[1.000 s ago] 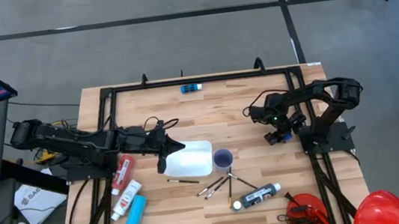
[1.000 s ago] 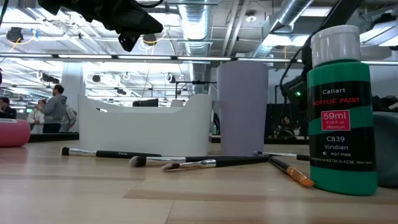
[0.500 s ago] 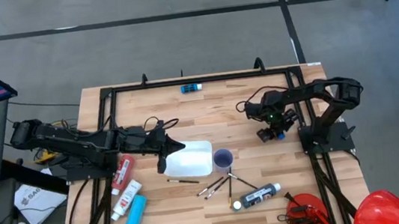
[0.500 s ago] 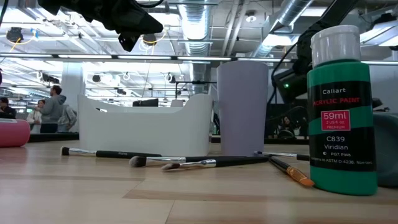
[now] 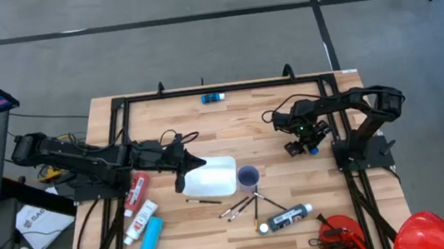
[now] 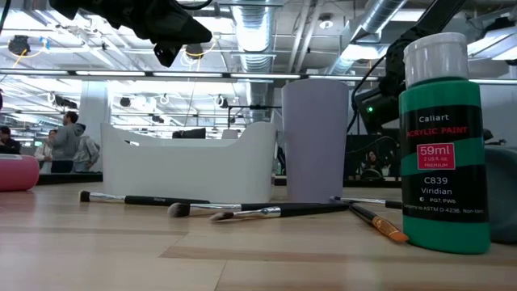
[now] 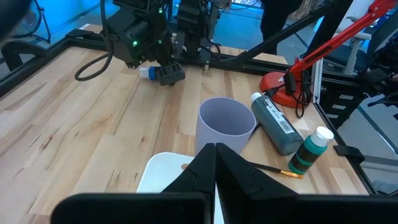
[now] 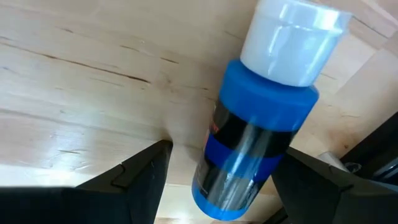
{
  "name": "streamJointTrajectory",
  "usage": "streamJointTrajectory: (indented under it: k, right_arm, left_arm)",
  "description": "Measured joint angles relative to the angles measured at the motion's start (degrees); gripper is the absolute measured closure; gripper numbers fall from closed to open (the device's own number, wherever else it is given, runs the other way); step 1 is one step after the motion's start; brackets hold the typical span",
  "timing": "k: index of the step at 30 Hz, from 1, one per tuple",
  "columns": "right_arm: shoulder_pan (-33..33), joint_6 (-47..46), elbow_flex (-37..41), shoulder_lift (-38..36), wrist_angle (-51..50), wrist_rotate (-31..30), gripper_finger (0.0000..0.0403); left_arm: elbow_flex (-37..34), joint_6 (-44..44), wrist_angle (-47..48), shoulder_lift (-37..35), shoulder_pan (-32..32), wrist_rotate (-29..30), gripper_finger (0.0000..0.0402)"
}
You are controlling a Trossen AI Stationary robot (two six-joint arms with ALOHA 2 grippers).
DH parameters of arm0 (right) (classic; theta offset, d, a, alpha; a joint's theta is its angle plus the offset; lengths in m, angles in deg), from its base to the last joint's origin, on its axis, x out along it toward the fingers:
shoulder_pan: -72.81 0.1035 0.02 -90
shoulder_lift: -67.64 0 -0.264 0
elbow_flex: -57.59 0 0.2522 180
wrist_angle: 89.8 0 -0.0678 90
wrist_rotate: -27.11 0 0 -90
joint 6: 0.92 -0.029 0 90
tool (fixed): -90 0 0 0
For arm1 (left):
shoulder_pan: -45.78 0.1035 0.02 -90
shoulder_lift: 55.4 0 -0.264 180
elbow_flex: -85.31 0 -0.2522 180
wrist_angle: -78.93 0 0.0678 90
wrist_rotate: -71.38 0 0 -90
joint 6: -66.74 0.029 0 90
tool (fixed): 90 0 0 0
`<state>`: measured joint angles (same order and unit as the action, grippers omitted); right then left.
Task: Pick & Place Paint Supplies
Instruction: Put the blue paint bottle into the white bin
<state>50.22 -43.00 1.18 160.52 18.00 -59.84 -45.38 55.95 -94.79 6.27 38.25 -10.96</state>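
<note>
A blue paint bottle (image 8: 261, 124) with a white cap lies on its side on the table, at the right (image 5: 314, 149). My right gripper (image 8: 224, 155) is open over it, one finger on each side, touching nothing that I can see. My left gripper (image 7: 215, 168) is shut and hovers above the white tray (image 5: 214, 178), empty. A red tube (image 5: 138, 190), a white tube with a red label (image 5: 140, 221) and a light blue tube (image 5: 150, 239) lie at the near left. Thin brushes (image 5: 244, 206), a black bottle (image 5: 289, 217) and a green bottle (image 6: 444, 153) sit near the middle.
A lilac cup (image 5: 248, 176) stands just right of the tray. A small blue object (image 5: 213, 98) lies by the far edge. A red tool (image 5: 339, 237) and a red dome (image 5: 423, 231) sit at the near right corner. People stand in the room behind.
My right gripper has shifted a little toward the table's left, staying over the blue bottle. The bottle has shifted a little with it; the left arm and the other objects have kept still.
</note>
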Motion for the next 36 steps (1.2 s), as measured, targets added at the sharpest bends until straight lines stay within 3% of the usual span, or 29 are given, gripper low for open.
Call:
streamJointTrajectory:
  k: [5, 16, 25, 36]
  right_arm:
    - [0.1, -0.18, 0.02, 0.13, 0.44, 0.04, 0.017]
    - [2.59, 0.31, 0.0, 0.13, 1.36, -0.56, 0.0285]
    - [3.5, 3.1, -0.76, -3.19, 3.63, -5.25, 0.0274]
    - [4.25, 5.57, -5.65, -16.1, 8.32, -6.66, 0.029]
  left_arm:
    - [0.0, 0.0, 0.0, 0.0, 0.0, 0.0, 0.04]
    - [0.0, 0.0, -0.04, 0.0, -0.01, 0.0, 0.04]
    - [0.0, 0.31, -0.07, 0.0, 0.0, 0.0, 0.04]
    - [0.0, 1.53, -0.09, 0.0, 0.0, 0.0, 0.04]
